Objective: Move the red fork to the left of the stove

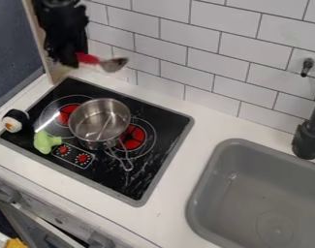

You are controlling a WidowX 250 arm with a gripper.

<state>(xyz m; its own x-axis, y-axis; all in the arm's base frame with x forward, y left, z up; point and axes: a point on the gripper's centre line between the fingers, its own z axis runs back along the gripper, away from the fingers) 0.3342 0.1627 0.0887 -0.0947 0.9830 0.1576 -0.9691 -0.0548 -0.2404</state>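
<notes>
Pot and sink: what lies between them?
Between the pot and the sink, the camera view shows a red burner, more of the black stove, then a strip of white counter.

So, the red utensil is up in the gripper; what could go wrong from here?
The red-handled utensil is held by its handle with its metal head sticking out, so it could swivel or slip in the gripper. That head is near the tiled wall and might scrape it. If the arm comes down at the stove's left edge, it might bump the sushi-like toy or the green toy.
</notes>
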